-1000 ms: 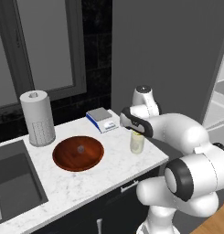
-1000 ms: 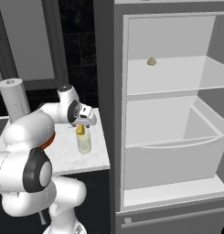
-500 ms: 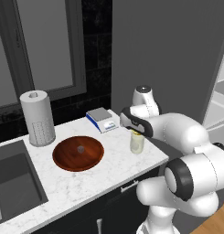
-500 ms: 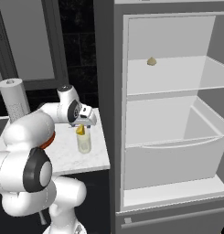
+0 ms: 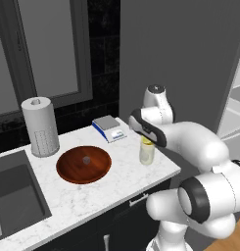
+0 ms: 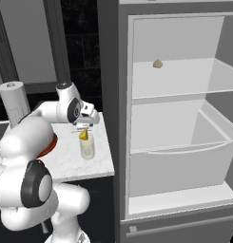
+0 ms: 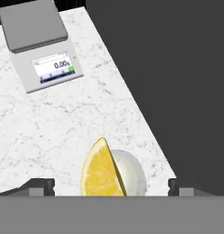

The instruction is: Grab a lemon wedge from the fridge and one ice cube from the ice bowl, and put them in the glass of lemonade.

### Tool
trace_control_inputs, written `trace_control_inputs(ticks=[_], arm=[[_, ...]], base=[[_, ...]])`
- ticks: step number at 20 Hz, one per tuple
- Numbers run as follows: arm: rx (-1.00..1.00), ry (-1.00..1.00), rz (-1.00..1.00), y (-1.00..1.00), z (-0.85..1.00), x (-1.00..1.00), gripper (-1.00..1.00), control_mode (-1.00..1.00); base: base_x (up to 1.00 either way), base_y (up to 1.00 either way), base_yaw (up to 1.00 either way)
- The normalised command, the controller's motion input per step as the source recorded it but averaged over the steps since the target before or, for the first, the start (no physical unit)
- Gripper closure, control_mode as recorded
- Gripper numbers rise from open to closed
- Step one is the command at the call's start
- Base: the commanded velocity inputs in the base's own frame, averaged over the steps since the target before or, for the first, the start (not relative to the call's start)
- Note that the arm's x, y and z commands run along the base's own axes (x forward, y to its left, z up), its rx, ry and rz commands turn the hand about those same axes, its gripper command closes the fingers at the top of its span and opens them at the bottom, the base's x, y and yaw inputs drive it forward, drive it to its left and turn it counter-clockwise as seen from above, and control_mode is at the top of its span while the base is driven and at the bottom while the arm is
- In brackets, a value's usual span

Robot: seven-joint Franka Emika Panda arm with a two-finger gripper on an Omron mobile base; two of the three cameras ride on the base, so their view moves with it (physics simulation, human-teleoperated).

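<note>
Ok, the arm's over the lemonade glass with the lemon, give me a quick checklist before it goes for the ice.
1. Gripper jaws open: ok, fingertips stand wide apart.
2. Lemon wedge at the glass of lemonade: ok, it sits at the glass mouth; fully released, cannot tell.
3. Glass upright on the counter: ok.
4. Ice cube in the ice bowl: ok, near the middle.
5. Path to the bowl past the scale: ok, looks open.
6. Fridge door shut: not ok.
</note>
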Motion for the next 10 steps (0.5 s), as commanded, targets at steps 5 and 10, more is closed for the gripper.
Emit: trace_control_inputs(ticks=[5, 10], arm=[[0.0, -0.1, 0.0, 0.14, 0.01, -0.1, -1.0, -1.0], [0.0, -0.16, 0.0, 0.38, 0.06, -0.1, -1.0, -1.0]], base=[[0.0, 0.0, 0.0], [0.0, 0.0, 0.0]])
